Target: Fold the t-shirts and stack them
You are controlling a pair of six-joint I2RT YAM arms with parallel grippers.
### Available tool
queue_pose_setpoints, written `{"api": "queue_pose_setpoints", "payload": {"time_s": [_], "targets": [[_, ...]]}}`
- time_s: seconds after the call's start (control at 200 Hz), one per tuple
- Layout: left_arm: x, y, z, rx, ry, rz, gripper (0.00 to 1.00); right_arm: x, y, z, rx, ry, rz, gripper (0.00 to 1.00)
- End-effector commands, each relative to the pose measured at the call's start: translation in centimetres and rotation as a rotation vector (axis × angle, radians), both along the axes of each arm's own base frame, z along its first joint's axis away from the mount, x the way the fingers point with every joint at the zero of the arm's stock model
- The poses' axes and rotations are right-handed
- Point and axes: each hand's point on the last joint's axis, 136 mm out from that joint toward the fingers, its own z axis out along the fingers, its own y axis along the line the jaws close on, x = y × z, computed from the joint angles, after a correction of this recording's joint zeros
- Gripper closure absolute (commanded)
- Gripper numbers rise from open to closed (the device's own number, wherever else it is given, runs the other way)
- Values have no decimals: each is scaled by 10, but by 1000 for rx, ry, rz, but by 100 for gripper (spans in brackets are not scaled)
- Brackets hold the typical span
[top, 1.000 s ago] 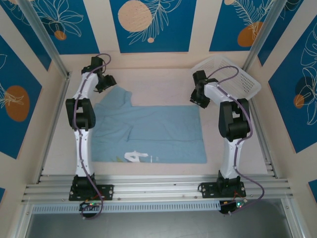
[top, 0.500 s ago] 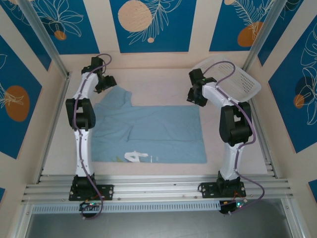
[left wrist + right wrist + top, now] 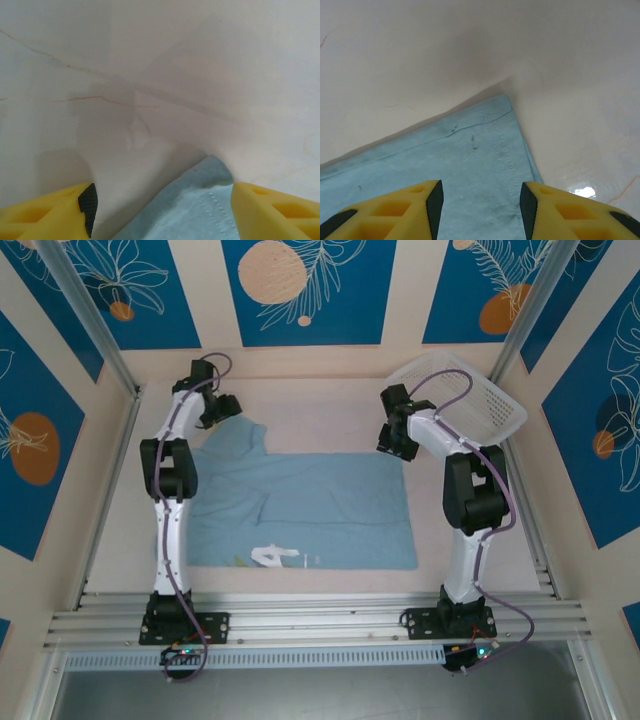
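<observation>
Cloth of a light sky-blue t-shirt (image 3: 320,500) lies spread flat in the middle of the pale surface (image 3: 320,400), with white block lettering (image 3: 278,556) near its near edge. One short sleeve (image 3: 245,435) juts toward the far left. The left pincer (image 3: 220,408) hangs just over that sleeve's stitched tip, its yellow fingers (image 3: 45,210) wide apart and clamping nothing. The right pincer (image 3: 398,440) sits over the shirt's far right corner (image 3: 505,107), jaws apart, with double-stitched hem between them. A white perforated basket (image 3: 495,405) rests tilted at the far right.
</observation>
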Motion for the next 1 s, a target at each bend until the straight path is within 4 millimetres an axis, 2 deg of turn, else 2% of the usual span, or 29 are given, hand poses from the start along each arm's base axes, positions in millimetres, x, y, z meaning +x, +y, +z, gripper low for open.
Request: {"api": "queue_pose_setpoints", "payload": {"time_s": [0.0, 0.09, 0.2, 0.26, 0.35, 0.485, 0.73, 0.88, 0.995], "targets": [[-9, -19, -24, 6, 60, -46, 31, -7, 2, 14, 24, -12, -7, 54], [-20, -18, -34, 46, 121, -40, 40, -8, 0, 12, 23, -7, -11, 54], [-34, -18, -44, 76, 189, -46, 59, -9, -3, 10, 23, -1, -22, 54], [-39, -16, -40, 107, 201, -39, 69, -7, -2, 11, 29, -6, -25, 53], [-42, -14, -34, 110, 210, -26, 77, -6, 0, 10, 36, -6, -20, 54], [-45, -3, -12, 171, 199, -4, 100, -3, 4, 9, 36, -6, -2, 54], [-47, 22, 55, 275, 105, 46, 100, -6, -2, -14, -13, 71, 7, 55], [-52, 43, 67, 273, 102, 74, 100, 1, 3, -21, -33, 79, 33, 54], [-53, 47, 68, 244, 99, 82, 100, 6, 3, -27, -59, 99, 36, 54]]}}
